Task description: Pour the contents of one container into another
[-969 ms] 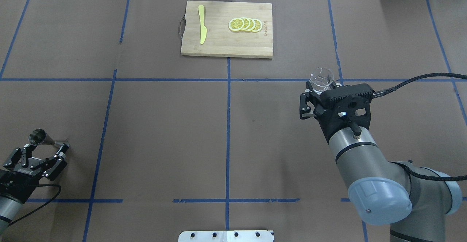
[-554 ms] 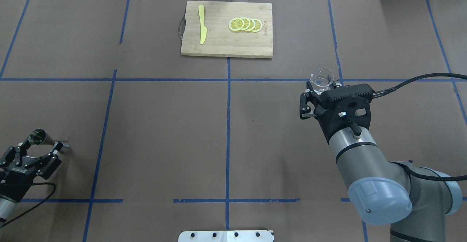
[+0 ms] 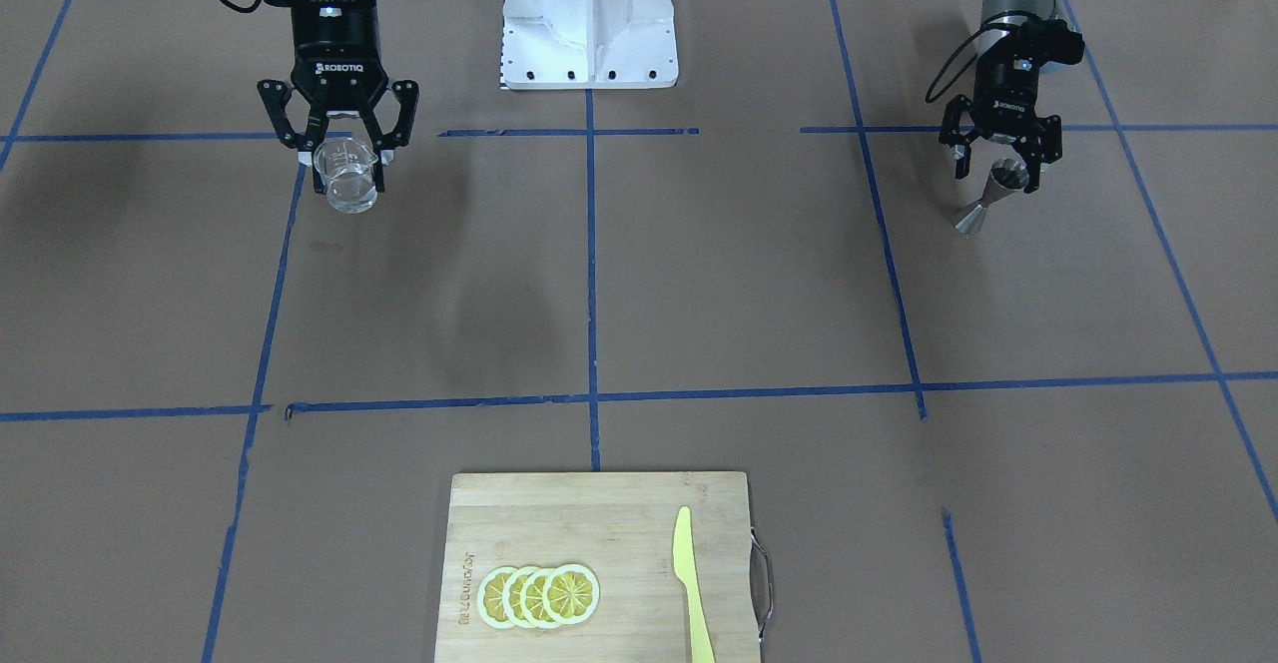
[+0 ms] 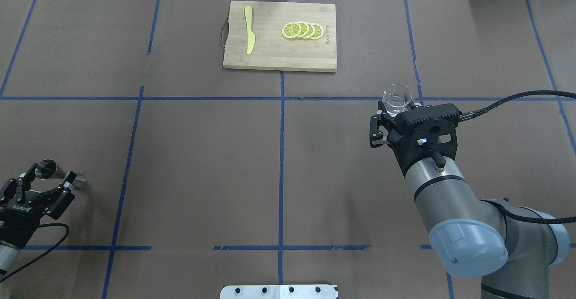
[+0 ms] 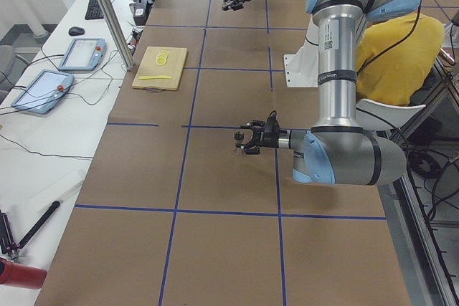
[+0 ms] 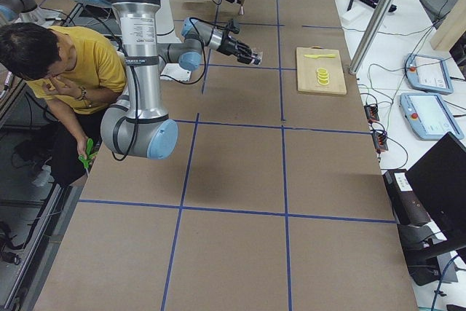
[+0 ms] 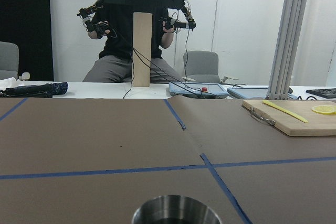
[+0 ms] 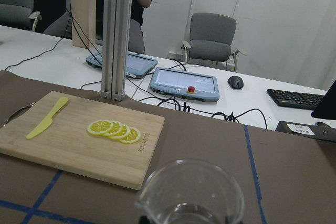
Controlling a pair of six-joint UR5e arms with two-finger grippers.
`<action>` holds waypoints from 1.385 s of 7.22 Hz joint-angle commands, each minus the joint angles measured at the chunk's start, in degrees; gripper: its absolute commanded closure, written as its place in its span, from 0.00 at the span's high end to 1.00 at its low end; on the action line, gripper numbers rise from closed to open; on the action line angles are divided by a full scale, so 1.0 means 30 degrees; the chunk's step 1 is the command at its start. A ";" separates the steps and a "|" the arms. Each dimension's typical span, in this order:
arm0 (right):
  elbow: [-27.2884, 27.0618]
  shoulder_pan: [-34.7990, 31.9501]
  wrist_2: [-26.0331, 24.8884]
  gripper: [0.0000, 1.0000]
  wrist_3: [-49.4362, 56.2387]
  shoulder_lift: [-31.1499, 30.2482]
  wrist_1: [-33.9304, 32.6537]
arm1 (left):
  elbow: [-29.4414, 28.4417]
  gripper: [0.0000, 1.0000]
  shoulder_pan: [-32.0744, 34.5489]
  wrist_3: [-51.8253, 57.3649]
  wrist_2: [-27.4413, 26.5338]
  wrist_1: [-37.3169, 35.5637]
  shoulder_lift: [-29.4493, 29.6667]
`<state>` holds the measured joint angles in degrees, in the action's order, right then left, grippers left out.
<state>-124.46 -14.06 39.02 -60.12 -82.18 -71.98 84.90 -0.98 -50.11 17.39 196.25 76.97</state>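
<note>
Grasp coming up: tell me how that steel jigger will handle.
The jigger stands on a small foot with a pinched waist, so a nudge probably tips it. Polished steel looks rigid but likely slippery in a grip. Toppled, it would probably roll.

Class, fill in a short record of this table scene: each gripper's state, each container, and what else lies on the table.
Right gripper: shut on the glass cup
Left gripper: open, astride the steel jigger
Jigger's place: standing on the table
Cutting board: holds yellow knife and lemon slices
</note>
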 commanded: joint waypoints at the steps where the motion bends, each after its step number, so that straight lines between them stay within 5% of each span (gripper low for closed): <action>1: 0.0001 0.0000 0.0000 0.00 0.0000 0.0000 0.0000 | 0.0933 1.00 0.0033 0.0237 0.0006 0.0002 -0.1038; 3: 0.0001 0.0000 0.0000 0.00 0.0000 0.0000 0.0000 | 0.1784 1.00 0.0062 0.0645 0.0006 0.0031 -0.1134; 5: 0.0030 0.0000 0.0000 0.00 0.0000 -0.0029 0.0000 | 0.2051 1.00 0.0091 0.4462 0.0355 0.3524 -0.1134; 10: 0.0059 0.0000 0.0000 0.00 0.0000 -0.0030 0.0000 | 0.1936 1.00 0.7166 0.4809 0.9185 0.3811 -0.1135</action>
<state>-124.34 -14.06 39.02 -60.12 -82.27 -71.98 91.09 14.96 -35.78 38.10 207.77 73.49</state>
